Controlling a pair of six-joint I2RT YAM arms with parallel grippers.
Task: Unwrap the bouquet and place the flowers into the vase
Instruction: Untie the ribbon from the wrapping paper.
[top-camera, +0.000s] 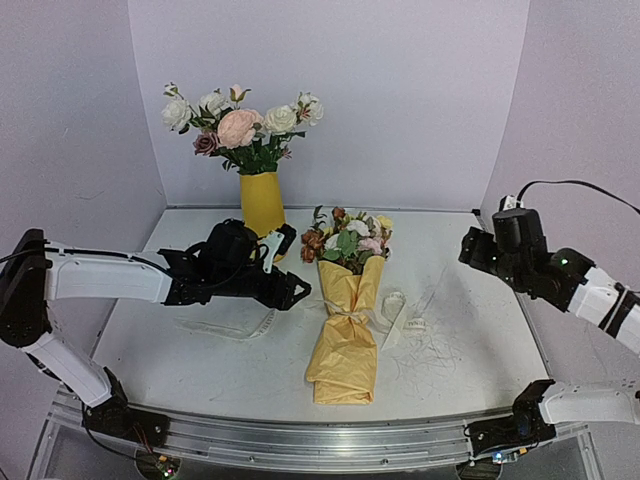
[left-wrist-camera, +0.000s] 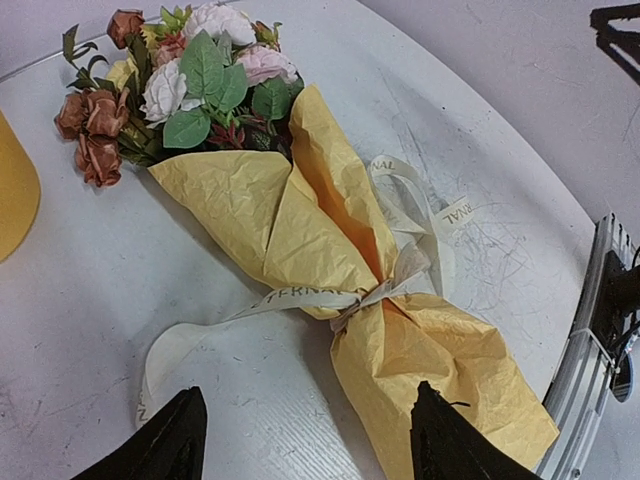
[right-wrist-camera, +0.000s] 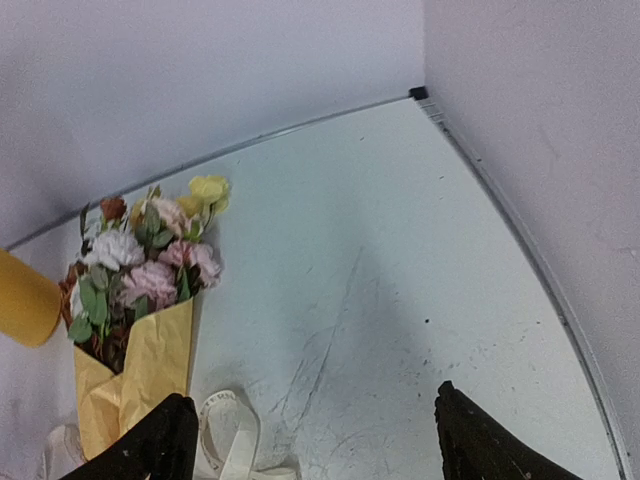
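Top external: finds the bouquet (top-camera: 345, 320) flat mid-table, blooms toward twelve, the vase (top-camera: 262, 203) at eleven. Left gripper (top-camera: 298, 291) at nine, right gripper (right-wrist-camera: 315, 395) at three, both gaping, empty. Seems mid-unwrapping: ribbon (left-wrist-camera: 300, 297) slack but looped round the paper (left-wrist-camera: 250, 200). Calls next for pinching a loose end, pulling clear.
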